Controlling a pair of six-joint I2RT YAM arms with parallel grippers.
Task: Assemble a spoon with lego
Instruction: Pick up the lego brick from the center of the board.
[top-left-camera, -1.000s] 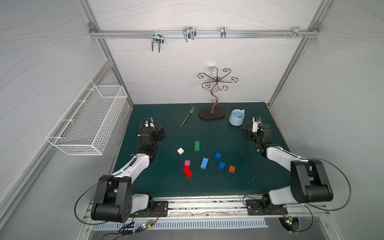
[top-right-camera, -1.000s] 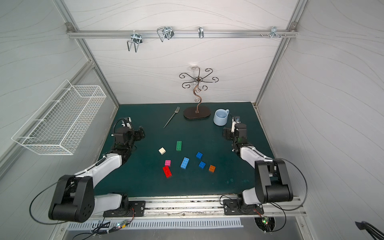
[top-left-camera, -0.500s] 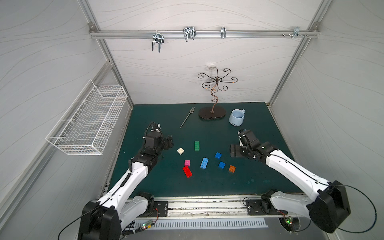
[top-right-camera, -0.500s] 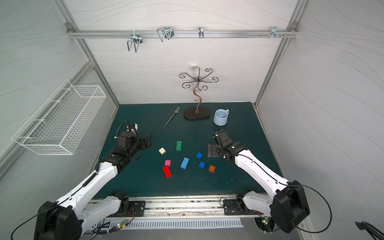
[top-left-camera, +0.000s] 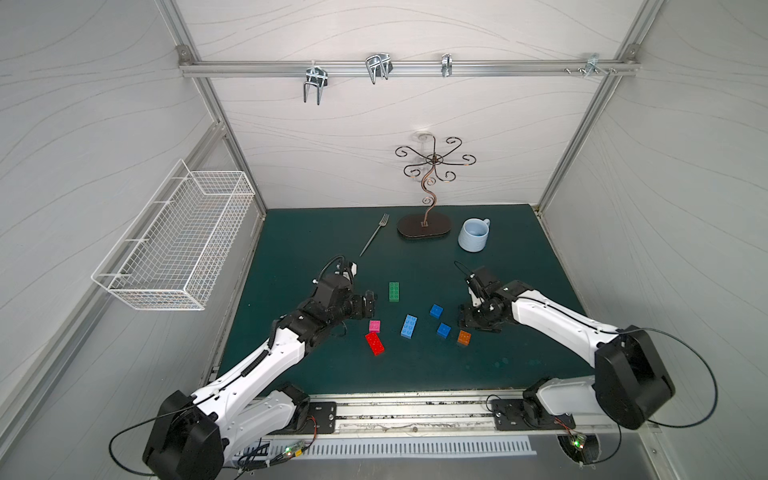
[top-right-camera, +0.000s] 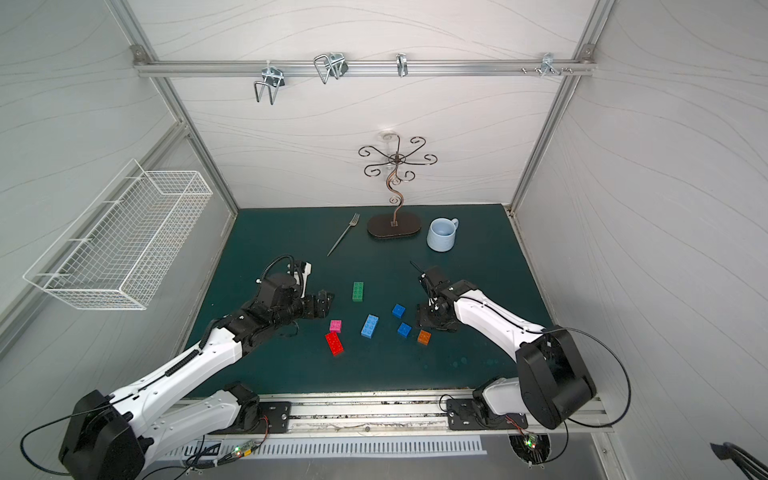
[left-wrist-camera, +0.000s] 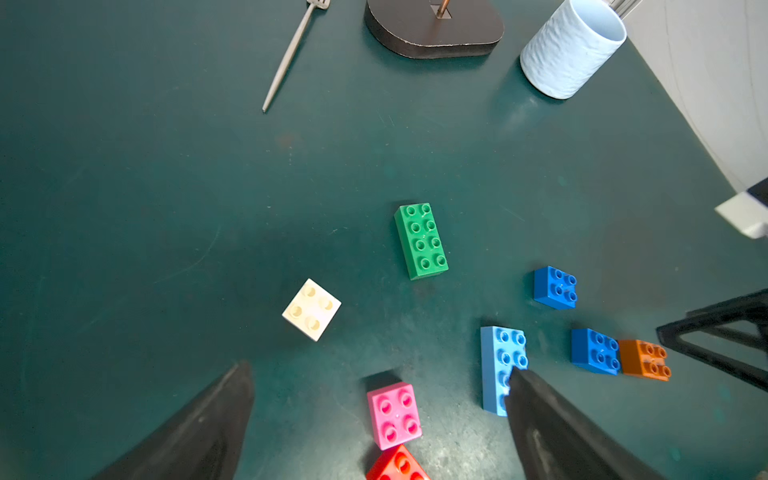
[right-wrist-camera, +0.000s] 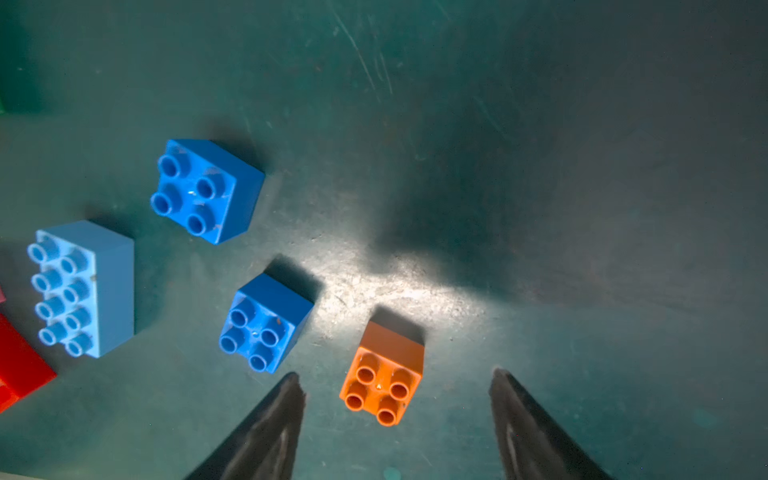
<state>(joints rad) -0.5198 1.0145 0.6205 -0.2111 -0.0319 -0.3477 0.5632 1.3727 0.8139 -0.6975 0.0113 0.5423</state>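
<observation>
walls (top-left-camera: 353, 137): white panels | rail (top-left-camera: 498, 70): aluminium, across back wall | wire basket (top-left-camera: 178, 245): on side wall | tabletop (top-left-camera: 519, 257): dark green

- Both top views: high up front, angled down, whole bench (top-left-camera: 415, 374).
- Wrist views: close, facing down; share the orange brick (left-wrist-camera: 644, 359); right nearer.

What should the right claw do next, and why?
Probably lower the right gripper around the orange brick and close. In its wrist view the open jaws frame that brick without touching it, so nothing is gripped yet.
</observation>
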